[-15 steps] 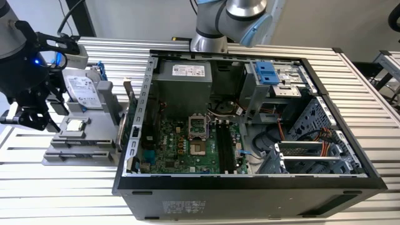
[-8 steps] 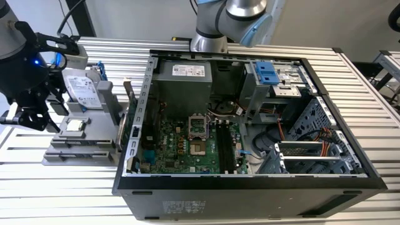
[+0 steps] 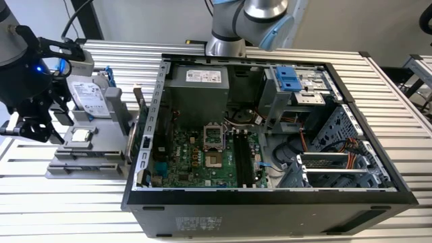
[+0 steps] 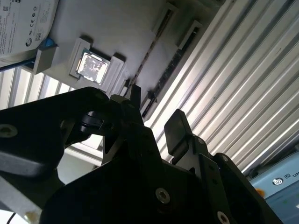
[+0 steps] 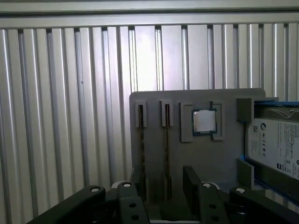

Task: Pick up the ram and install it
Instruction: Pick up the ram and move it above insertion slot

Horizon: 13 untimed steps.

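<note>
- Fingers (image 5: 190,179) of the gripper (image 5: 163,182) stand apart in both wrist views and hold nothing.
- In the first wrist view the ram (image 5: 167,144) stands on its edge in a slot of the grey holder (image 5: 224,154), in line with the gap between the fingers. I cannot tell whether a finger touches it.
- A second stick (image 5: 141,149) stands in the slot just beside.
- On the same holder sit the square processor (image 5: 204,121) and the hard drive (image 5: 275,144).
- The exterior view adds the open computer case (image 3: 270,202) with its motherboard (image 3: 196,157). The holder lies just beside it, at the exterior view's left.
</note>
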Available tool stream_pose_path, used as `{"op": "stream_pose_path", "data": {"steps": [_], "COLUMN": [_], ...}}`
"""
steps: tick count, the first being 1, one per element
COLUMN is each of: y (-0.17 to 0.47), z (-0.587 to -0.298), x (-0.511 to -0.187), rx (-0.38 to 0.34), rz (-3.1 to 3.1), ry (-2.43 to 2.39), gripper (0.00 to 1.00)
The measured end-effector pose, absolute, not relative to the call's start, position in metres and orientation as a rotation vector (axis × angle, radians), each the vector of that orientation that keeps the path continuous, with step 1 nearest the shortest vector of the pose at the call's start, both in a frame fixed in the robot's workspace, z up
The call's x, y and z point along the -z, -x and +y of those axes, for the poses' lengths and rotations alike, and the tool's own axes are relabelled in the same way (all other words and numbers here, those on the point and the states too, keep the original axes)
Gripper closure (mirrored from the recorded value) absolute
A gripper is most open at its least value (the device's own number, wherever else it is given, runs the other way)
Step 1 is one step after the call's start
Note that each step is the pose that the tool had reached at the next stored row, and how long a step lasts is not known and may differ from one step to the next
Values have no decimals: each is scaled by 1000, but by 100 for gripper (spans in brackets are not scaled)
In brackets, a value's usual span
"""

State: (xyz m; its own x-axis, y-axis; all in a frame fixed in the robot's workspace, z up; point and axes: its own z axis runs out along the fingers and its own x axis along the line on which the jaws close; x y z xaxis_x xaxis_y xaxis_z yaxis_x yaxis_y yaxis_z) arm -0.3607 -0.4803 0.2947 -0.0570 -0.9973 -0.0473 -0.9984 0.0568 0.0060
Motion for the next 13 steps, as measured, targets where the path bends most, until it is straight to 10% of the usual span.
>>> {"op": "stream_pose_path", "data": {"steps": [13], "y": [363], "z": [-480], "x": [-289], "rx": [-57], "rz": [2261], "ry": [2136], "gripper": [0]}}
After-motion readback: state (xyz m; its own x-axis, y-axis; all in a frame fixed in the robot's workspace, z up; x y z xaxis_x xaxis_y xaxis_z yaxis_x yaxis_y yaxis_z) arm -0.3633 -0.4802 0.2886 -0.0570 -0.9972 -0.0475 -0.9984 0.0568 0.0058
